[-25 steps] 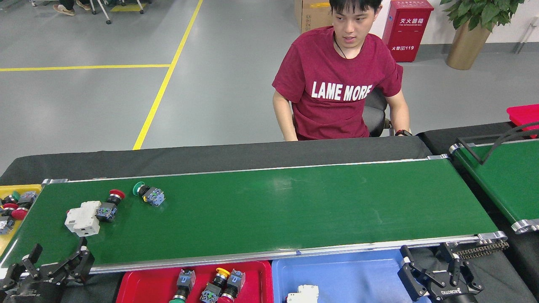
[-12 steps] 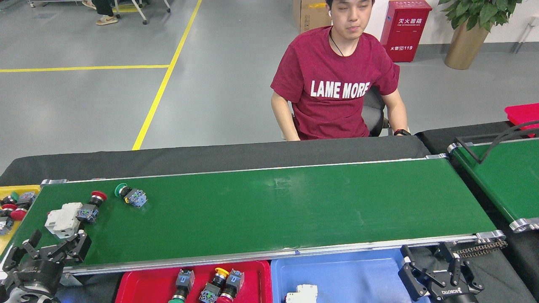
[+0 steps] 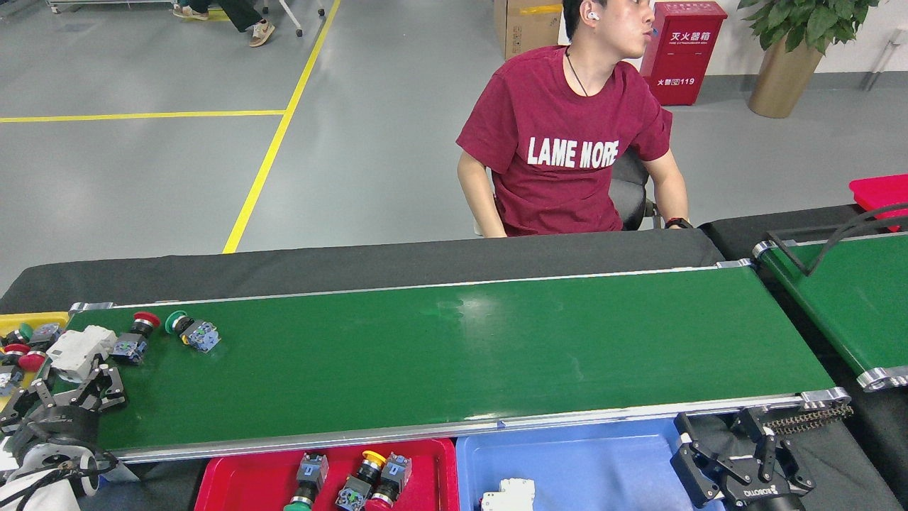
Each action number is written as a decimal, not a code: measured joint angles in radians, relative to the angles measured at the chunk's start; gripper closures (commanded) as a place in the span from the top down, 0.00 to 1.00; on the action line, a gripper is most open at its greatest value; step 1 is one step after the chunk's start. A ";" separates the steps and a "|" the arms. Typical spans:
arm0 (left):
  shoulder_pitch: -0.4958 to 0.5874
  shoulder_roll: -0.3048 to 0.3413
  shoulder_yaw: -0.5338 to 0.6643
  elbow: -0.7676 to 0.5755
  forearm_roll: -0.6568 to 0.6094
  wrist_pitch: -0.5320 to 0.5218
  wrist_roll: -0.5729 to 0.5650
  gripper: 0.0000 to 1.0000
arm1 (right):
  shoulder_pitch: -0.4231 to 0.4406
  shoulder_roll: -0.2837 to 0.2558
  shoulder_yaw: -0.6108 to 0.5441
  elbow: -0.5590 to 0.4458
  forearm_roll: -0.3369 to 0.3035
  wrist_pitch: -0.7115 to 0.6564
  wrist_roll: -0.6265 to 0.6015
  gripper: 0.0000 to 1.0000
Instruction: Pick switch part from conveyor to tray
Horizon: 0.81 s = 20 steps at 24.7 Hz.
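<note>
A: Where is the switch part being carried?

B: A white switch part [image 3: 78, 351] is lying at the far left end of the conveyor [image 3: 461, 355], just beside the belt's end edge. A red-capped push button [image 3: 135, 339] is lying against its right side, and a green-capped push button [image 3: 190, 331] is sitting just beyond, apart from both.

A: And the left gripper [image 3: 67, 387]?

B: It is being held over the belt's left end, directly in front of the white part. Its fingers [image 3: 106, 387] are spread, and nothing is being grasped between them. Whether the part is being touched cannot be told.

A: The right gripper [image 3: 731, 461]?

B: It is being kept off the belt, past the near rail at the chain-drive end, beside the blue tray [image 3: 567, 461]. Its fingers are released and empty.

A: How much open room is being left?

B: Nearly the whole belt to the right of the three parts is lying bare. A yellow tray [image 3: 14, 323] holding buttons is sitting against the left end, and a red tray [image 3: 248, 482] holding more buttons is sitting below the near rail. A person in a red shirt [image 3: 567, 156] is seated behind the far edge of the surface [image 3: 355, 262].
</note>
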 measured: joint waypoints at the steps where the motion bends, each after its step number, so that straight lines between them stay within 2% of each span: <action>1: 0.004 0.000 0.000 -0.003 0.005 -0.006 0.004 0.05 | 0.000 0.000 0.000 0.000 0.000 0.000 0.000 0.98; 4: 0.022 0.000 0.000 -0.025 0.008 -0.020 0.017 0.04 | 0.000 0.000 0.000 0.000 0.000 0.000 0.000 0.98; 6: 0.068 -0.004 -0.002 -0.099 0.012 -0.054 0.023 0.03 | 0.000 0.000 0.000 0.000 0.000 0.000 0.000 0.98; 11: 0.276 -0.017 -0.005 -0.482 0.075 -0.212 0.028 0.03 | 0.001 0.000 -0.011 0.000 0.000 0.000 0.000 0.98; 13: 0.377 -0.057 -0.029 -0.648 0.078 -0.279 0.026 0.03 | 0.001 0.000 -0.011 0.000 0.000 0.000 0.000 0.98; 17: 0.542 -0.158 -0.220 -0.926 0.053 -0.376 -0.020 0.04 | 0.005 0.000 -0.011 -0.001 0.000 -0.001 0.000 0.98; 20: 0.615 -0.224 -0.392 -1.039 -0.037 -0.392 -0.052 0.04 | 0.007 0.000 -0.012 -0.005 0.000 -0.001 -0.001 0.98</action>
